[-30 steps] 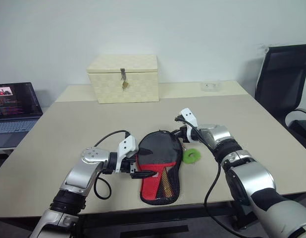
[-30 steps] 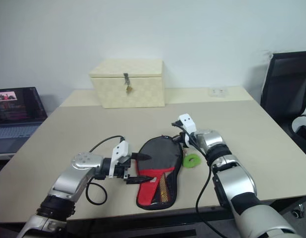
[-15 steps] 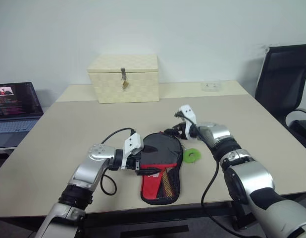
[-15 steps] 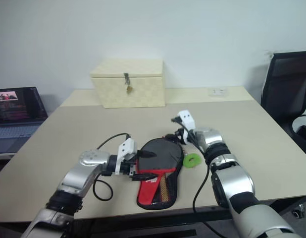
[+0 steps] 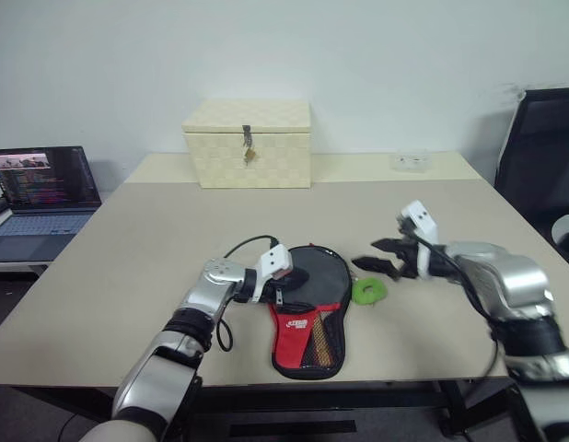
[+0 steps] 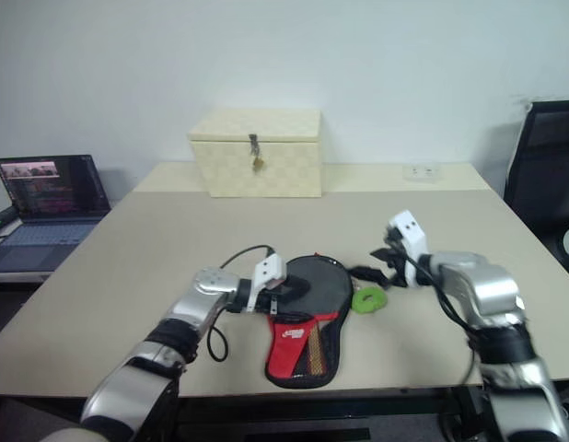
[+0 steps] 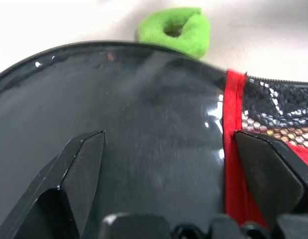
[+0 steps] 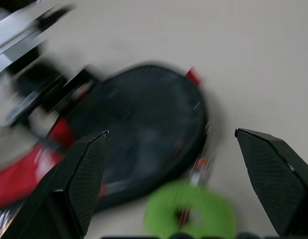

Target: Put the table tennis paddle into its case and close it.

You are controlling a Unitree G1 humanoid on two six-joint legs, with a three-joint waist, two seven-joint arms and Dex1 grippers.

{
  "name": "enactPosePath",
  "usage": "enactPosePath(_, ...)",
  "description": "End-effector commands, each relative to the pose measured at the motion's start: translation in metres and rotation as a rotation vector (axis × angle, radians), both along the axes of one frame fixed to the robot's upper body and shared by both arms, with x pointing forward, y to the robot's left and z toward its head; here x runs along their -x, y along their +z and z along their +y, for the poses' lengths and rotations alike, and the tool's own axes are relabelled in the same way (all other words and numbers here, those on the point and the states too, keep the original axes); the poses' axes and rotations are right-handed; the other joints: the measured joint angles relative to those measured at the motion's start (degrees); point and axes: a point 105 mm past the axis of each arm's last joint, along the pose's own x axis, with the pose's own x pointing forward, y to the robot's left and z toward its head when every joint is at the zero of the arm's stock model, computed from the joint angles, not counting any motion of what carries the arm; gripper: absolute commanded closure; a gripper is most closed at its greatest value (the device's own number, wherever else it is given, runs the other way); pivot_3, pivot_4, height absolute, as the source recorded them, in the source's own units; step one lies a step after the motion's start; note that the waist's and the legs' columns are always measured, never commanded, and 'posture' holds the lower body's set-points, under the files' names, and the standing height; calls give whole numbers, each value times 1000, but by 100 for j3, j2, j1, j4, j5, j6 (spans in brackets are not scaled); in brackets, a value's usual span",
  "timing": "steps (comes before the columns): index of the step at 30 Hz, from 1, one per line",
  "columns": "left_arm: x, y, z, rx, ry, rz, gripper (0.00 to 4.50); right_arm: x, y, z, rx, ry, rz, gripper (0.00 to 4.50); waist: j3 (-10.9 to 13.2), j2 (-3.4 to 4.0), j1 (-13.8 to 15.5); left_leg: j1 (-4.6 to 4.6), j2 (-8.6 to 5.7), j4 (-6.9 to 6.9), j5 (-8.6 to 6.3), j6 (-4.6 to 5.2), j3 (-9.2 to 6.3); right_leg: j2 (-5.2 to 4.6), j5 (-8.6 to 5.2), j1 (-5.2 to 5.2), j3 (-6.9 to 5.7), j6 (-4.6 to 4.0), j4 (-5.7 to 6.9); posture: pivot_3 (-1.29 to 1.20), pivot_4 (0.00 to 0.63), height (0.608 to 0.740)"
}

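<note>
The case point(image 5: 329, 276) lies flat on the table near the front edge, round black part toward the far side and red mesh part point(image 5: 301, 336) toward me. The paddle is hidden. My left gripper point(image 5: 292, 284) hangs open low over the left side of the case's black face point(image 7: 144, 124), one finger point(image 7: 79, 169) on each side of the wrist view. My right gripper point(image 5: 365, 255) is open and empty, lifted just right of the case's top. Under it a green ring point(image 5: 367, 291) lies against the case's right rim point(image 8: 191, 211).
A cream woven box with a metal latch point(image 5: 248, 143) stands at the back of the table. An open laptop point(image 5: 40, 189) sits on a side desk at the left, and a black chair point(image 5: 547, 157) stands at the right. A small white item point(image 5: 409, 161) lies at the far edge.
My right gripper has opened and pulled back to the right, away from the case's top. The left gripper slid right, over the case's black face. The camera also shifted.
</note>
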Motion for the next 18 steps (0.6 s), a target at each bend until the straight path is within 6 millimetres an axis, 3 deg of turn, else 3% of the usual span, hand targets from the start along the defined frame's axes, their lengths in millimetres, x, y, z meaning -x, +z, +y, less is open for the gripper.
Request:
enactPosePath(1, -1, -9, -2, -35, -2, 2, 0, 20, -10, 11, 109, 100, -50, 58, -2, -2, -10, 5, -2, 1, 0, 0, -4, 1, -1, 6, -2, 2, 2, 0, 150, 740)
enactPosePath(6, -1, -14, -4, -45, -4, 9, 0, 26, -34, 20, 206, 148, -78, 58, -3, -4, -14, 6, -4, 18, 0, 0, -5, 2, -14, 14, -1, 34, 3, 0, 150, 740)
enactPosePath(12, -1, -16, -4, -44, -9, 12, 0, 2, -52, 24, 313, 115, -153, 58, -6, -8, -6, 5, -5, 35, 0, 0, -7, 2, -10, 19, -2, 41, 3, 0, 150, 740)
enactPosePath(18, 1, -18, -1, -44, -4, 14, 0, -13, -69, 15, 380, 82, -141, 58, -6, -8, 5, 1, -4, 46, 0, 0, -7, 2, -9, 19, -2, 39, 6, 0, 150, 740)
